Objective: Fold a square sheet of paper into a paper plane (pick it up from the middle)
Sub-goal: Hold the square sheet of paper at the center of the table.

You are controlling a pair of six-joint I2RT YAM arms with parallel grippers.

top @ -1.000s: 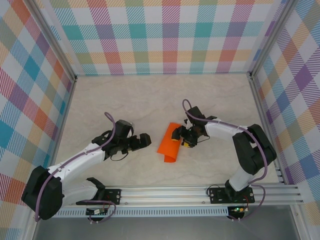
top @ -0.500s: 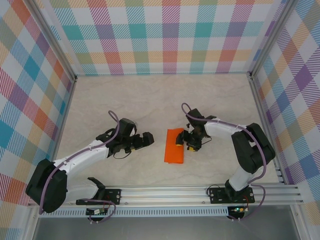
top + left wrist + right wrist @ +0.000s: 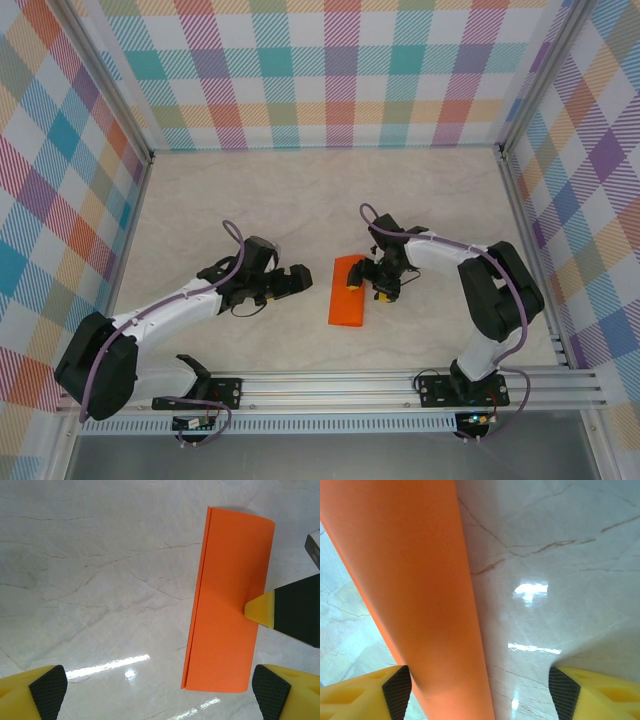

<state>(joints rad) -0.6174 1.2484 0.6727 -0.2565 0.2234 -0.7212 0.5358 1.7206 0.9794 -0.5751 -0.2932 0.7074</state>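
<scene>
Up front: a metal rail (image 3: pixel 400 385) ran along the near edge of the table (image 3: pixel 300 200), with both arm bases bolted to it.
Arms: the left arm (image 3: pixel 160 315) reached in from the near left and the right arm (image 3: pixel 480 280) bent in from the near right, both pointing toward the middle.
Sheet of paper (image 3: pixel 350 292): orange, folded in half into a long rectangle, lying flat near the middle of the table between the two grippers. Seen from the left wrist, the sheet of paper (image 3: pixel 227 605) had its two loose edges lying together, not quite flush, on the side facing the left arm.
Left gripper (image 3: pixel 295 282): pointed at the paper, near it but not touching. Its jaws were spread wide over bare table, holding nothing (image 3: pixel 160 690).
Right gripper (image 3: pixel 372 282): sat at the paper's right long edge, about midway along. Its jaws stood wide apart and clamped nothing (image 3: pixel 480 695). One yellow fingertip (image 3: pixel 260 611) overlapped that edge; whether it pressed down could not be told. From the right wrist, the paper (image 3: pixel 420 580) ran up past one of the pads (image 3: pixel 397 692).
Table: pale, marbled and glossy.
Far end: plaid walls (image 3: pixel 340 70) closed in the back and both sides.
</scene>
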